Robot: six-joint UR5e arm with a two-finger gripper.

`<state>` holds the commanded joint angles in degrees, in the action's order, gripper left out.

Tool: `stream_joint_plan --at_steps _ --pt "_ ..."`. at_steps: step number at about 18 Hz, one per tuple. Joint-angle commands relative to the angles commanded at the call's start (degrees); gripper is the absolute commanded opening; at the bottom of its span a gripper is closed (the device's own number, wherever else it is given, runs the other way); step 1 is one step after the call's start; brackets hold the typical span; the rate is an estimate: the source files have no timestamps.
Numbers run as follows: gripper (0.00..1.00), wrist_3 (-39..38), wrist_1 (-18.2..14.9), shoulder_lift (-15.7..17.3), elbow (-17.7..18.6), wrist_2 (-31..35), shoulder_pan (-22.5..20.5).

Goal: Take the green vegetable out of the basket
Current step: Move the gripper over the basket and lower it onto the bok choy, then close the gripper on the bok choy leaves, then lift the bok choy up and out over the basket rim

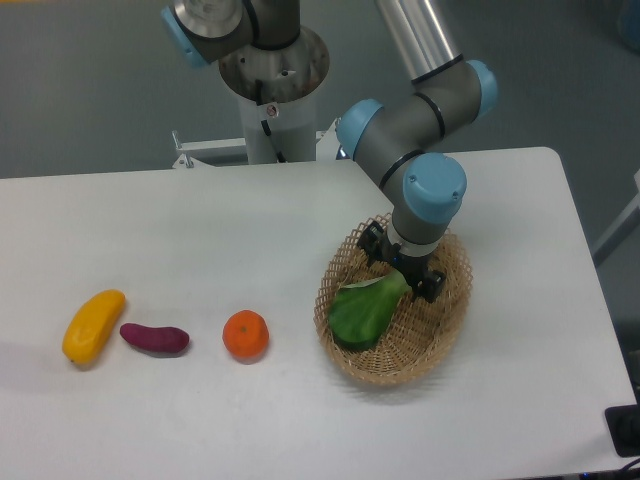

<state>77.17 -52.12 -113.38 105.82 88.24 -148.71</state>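
Down over the stem goes the black two-finger claw [402,270], sitting low inside the oval tan wicker basket [352,366] at the right of the white bench [200,230]. Its fingers are in view from this angle, spread wide on either side of the stem and not yet pinched onto anything. The broad dark green leafy vegetable [362,312] lies in the basket, leaf toward the near-left rim and pale stem running up under the claw, which looks like the sensible end to seize: firmer and narrower than the floppy leaf. Well apart on the left sit a round orange fruit [246,335], a small purple sweet potato [154,338] and a yellow mango-shaped fruit [93,325], out of the arm's way.
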Motion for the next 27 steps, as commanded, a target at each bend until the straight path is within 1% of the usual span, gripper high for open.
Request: stream_joint_plan --at_steps 3,7,8,10,14,21,23,24,27 --pt "0.54 -0.1 0.3 -0.1 0.1 3.2 0.5" --pt "0.06 -0.3 0.3 0.2 -0.2 3.3 0.5" --pt "0.02 -0.2 0.1 0.4 -0.3 3.3 0.5" --pt "0.02 -0.2 -0.3 1.0 -0.9 3.2 0.4" --pt "0.02 -0.2 -0.8 3.1 -1.5 2.9 -0.3" --pt "0.02 -4.0 -1.7 4.2 -6.1 3.2 -1.3" --pt "0.02 -4.1 -3.9 4.2 -8.3 3.2 -2.0" --pt "0.02 -4.0 -5.6 4.0 -9.8 3.2 -2.5" --pt "0.02 -4.0 -9.6 2.9 -15.1 2.9 -4.4"
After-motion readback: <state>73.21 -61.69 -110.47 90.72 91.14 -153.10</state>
